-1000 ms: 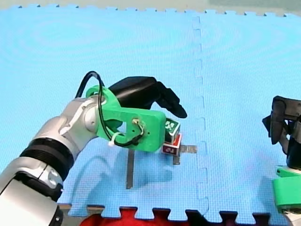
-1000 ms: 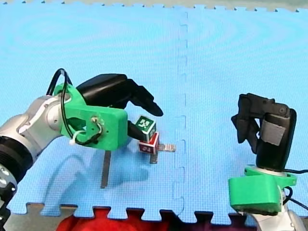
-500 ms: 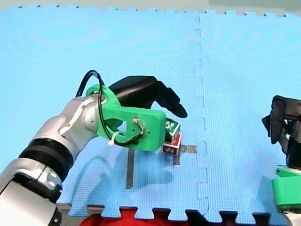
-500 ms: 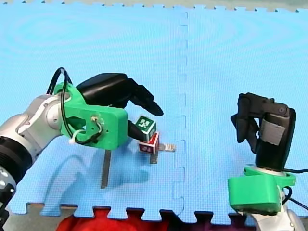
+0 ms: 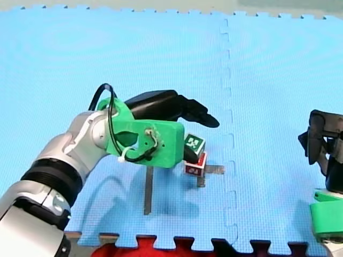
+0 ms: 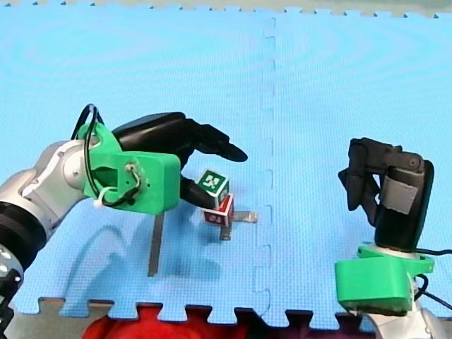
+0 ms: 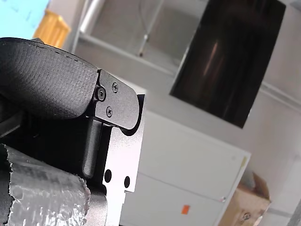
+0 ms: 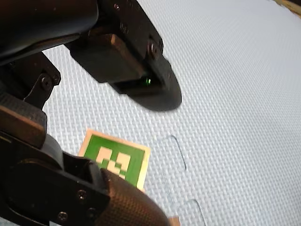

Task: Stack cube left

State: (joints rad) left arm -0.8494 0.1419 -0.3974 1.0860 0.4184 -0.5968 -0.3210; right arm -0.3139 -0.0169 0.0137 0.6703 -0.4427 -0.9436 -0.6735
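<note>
My left hand point(image 6: 176, 138) hovers left of centre over the blue foam mat point(image 6: 318, 85). Its fingers are stretched wide above the green cube point(image 6: 213, 182) and grip nothing. In the second wrist view I see mat between the upper finger point(image 8: 141, 75) and the cube's top. The green cube sits slightly skewed on the red cube point(image 6: 221, 212), which is on a grey tape mark point(image 6: 245, 217). My right hand point(image 6: 378, 183) stands near right, well apart, holding nothing.
</note>
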